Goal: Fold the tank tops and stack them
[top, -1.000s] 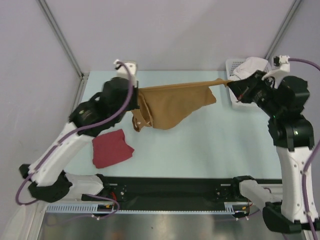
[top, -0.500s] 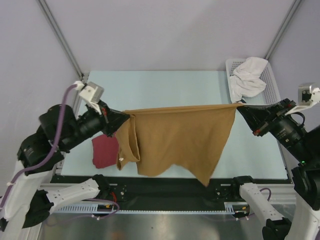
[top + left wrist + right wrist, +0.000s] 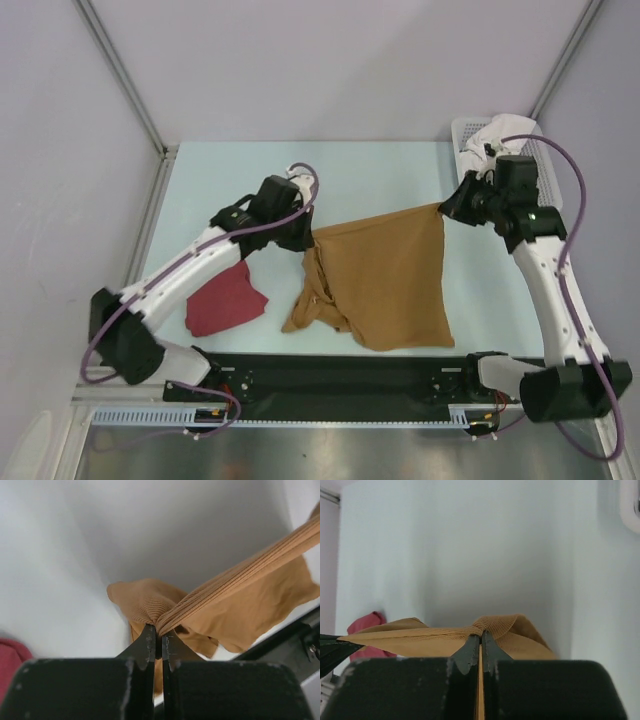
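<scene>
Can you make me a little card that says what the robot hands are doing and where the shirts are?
left gripper: shut on one corner of the tan tank top
right gripper: shut on the other corner
tan tank top: stretched between both grippers
dark red tank top: on the table, left side
basket: far right, white cloth inside
</scene>
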You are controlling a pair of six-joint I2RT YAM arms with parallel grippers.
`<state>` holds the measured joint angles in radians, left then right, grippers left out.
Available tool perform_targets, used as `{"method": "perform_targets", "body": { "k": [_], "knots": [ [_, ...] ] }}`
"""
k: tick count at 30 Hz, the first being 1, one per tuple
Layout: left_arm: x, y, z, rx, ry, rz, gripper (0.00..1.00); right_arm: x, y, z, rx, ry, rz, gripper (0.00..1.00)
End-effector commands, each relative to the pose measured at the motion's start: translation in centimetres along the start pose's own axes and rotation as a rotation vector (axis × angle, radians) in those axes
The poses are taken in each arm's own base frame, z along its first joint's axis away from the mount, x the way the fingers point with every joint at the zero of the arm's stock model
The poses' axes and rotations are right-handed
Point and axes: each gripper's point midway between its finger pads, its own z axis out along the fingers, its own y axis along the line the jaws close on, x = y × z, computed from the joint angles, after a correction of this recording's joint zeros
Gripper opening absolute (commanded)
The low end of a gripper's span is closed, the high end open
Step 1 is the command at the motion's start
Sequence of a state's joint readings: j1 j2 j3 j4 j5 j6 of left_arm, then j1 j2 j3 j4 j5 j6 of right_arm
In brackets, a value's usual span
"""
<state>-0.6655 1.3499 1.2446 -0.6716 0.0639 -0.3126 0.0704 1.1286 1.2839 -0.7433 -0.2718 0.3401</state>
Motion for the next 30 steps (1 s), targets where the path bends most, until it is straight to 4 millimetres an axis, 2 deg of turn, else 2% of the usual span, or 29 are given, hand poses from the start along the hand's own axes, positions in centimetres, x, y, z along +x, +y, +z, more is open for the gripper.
{"method": "perform_targets", "body": {
  "k": [1,2,3,4,5,6,7,8,9,10,11,12,13,14,15,16,17,18,19,20,21,22,23,24,25,26,27,28,30],
  "knots": [
    [-4.1,1.2,2.9,-0.022,-0.069,0.003,0.00,-4.8,-1.6,3.7,0.039,-0.144,0.011,0.00],
    [-4.4,1.6,4.1,-0.036,-0.055,0.007,0.00,-5.7,-1.8,4.6,0.032,-0.162,0.017,0.00],
    [-3.7,2.4,6.6,-0.057,0.000,0.002,0.00,-5.6,-2.8,7.0,0.046,-0.127,0.045,0.00],
    [-5.3,2.7,7.1,-0.063,-0.010,-0.006,0.00,-6.6,-2.7,7.7,0.042,-0.139,0.047,0.00],
    [-5.7,3.1,8.1,-0.072,0.005,-0.007,0.00,-7.5,-3.0,8.5,0.049,-0.149,0.051,0.00],
    [-4.9,3.8,10.6,-0.088,0.060,-0.012,0.00,-7.0,-4.2,10.9,0.071,-0.109,0.070,0.00],
    [-7.2,4.1,10.9,-0.098,0.023,-0.013,0.00,-7.3,-4.6,11.7,0.081,-0.104,0.079,0.00],
    [-7.4,4.5,11.7,-0.110,0.038,-0.015,0.01,-8.6,-4.5,12.4,0.077,-0.120,0.077,0.00],
    [-6.9,5.2,13.7,-0.126,0.073,-0.020,0.00,-9.2,-4.6,13.3,0.078,-0.127,0.080,0.00],
    [-9.0,5.6,13.9,-0.130,0.040,-0.025,0.00,-8.6,-5.6,15.7,0.089,-0.091,0.100,0.00],
    [-9.7,6.2,14.4,-0.147,0.033,-0.027,0.00,-10.6,-6.6,16.1,0.100,-0.132,0.111,0.00],
    [-9.4,7.7,16.1,-0.171,0.059,-0.043,0.00,-11.2,-7.1,16.9,0.105,-0.138,0.119,0.00],
    [-11.5,8.0,16.0,-0.176,0.021,-0.047,0.00,-10.1,-8.6,19.6,0.125,-0.094,0.140,0.00],
    [-12.1,8.7,16.5,-0.191,0.014,-0.052,0.00,-10.4,-9.0,20.7,0.124,-0.097,0.157,0.00],
    [-11.5,9.8,18.4,-0.204,0.043,-0.063,0.01,-12.2,-8.9,21.6,0.108,-0.140,0.154,0.04],
    [-13.8,10.3,18.2,-0.207,0.000,-0.071,0.06,-12.6,-9.3,22.6,0.109,-0.151,0.162,0.16],
    [-14.4,11.2,18.7,-0.237,-0.014,-0.079,0.40,-12.0,-10.8,24.8,0.136,-0.137,0.199,0.38],
    [-13.8,12.1,20.1,-0.256,0.006,-0.088,0.59,-13.4,-10.8,25.2,0.140,-0.166,0.204,0.79],
    [-15.1,12.6,19.3,-0.278,-0.018,-0.096,0.66,-13.9,-11.0,25.4,0.147,-0.172,0.208,0.85],
    [-15.2,13.1,19.0,-0.306,-0.017,-0.097,0.72,-13.4,-11.4,25.7,0.164,-0.148,0.218,0.87],
    [-16.4,13.2,17.2,-0.338,-0.055,-0.095,0.77,-13.8,-11.1,25.3,0.162,-0.152,0.210,0.87],
    [-15.4,13.7,17.1,-0.360,-0.045,-0.093,0.82,-13.2,-11.1,24.8,0.173,-0.140,0.207,0.86],
    [-15.7,13.6,16.0,-0.366,-0.070,-0.083,0.89,-13.2,-10.9,24.3,0.170,-0.156,0.198,0.85],
    [-17.6,12.6,12.5,-0.352,-0.149,-0.079,0.93,-14.0,-9.7,21.8,0.152,-0.194,0.188,0.81],
    [-15.7,12.7,12.7,-0.348,-0.132,-0.080,0.93,-11.1,-10.7,21.7,0.173,-0.151,0.201,0.77],
    [-16.9,11.6,9.7,-0.324,-0.191,-0.077,0.93,-10.4,-10.7,21.0,0.159,-0.157,0.200,0.74],
    [-16.4,11.1,9.0,-0.309,-0.196,-0.077,0.93,-11.0,-9.5,18.4,0.137,-0.196,0.189,0.68],
    [-14.2,10.4,9.4,-0.290,-0.154,-0.068,0.91,-7.4,-10.7,18.3,0.162,-0.134,0.208,0.65],
    [-13.1,8.7,7.9,-0.267,-0.152,-0.044,0.89,-5.8,-10.5,16.5,0.160,-0.129,0.207,0.57]
  ]
}}
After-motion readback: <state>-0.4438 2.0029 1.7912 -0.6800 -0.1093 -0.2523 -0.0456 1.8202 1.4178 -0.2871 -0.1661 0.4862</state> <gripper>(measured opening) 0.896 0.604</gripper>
